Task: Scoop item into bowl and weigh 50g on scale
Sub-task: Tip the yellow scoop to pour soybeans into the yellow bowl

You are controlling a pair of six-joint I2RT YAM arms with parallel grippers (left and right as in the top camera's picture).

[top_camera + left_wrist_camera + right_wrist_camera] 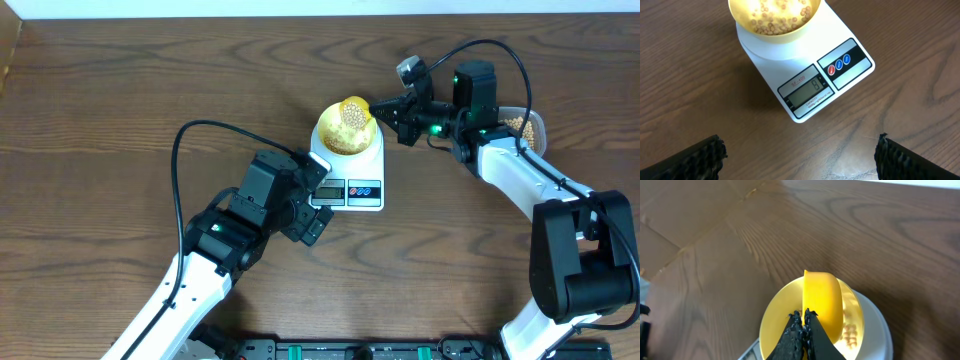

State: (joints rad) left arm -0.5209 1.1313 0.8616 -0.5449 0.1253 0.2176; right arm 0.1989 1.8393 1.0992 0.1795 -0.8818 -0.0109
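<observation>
A dark brown, wood-grain worktop (110,90) fills the overhead view, and a pale strip (300,8) runs along its far edge. Left of the white rectangular digital kitchen scale (362,168), a broad stretch of bare wood reaches out to the worktop's left edge.

The left arm's fingers (695,160), black and ridged, are spread wide with nothing between them. They hover just left of the scale's near corner. The scale's grey display (807,92) and coloured round buttons (839,63) lie in their wrist view; the digits are too small to read surely.

On the scale's round platform rests a small round pale-yellow bowl (343,140). It holds many small round tan-beige beans (780,17).

Over the bowl's far right side a yellow plastic scoop (822,300) is tipped. From overhead, beans show in its cup. The right arm's fingers (802,332) are pressed together, pinching the scoop at its handle end.

Well to the right of the scale, a clear plastic tub (528,125) with more beans sits partly hidden behind the right arm. Bare wood also lies beyond the scale, and to its near right as far as the right arm's base.
</observation>
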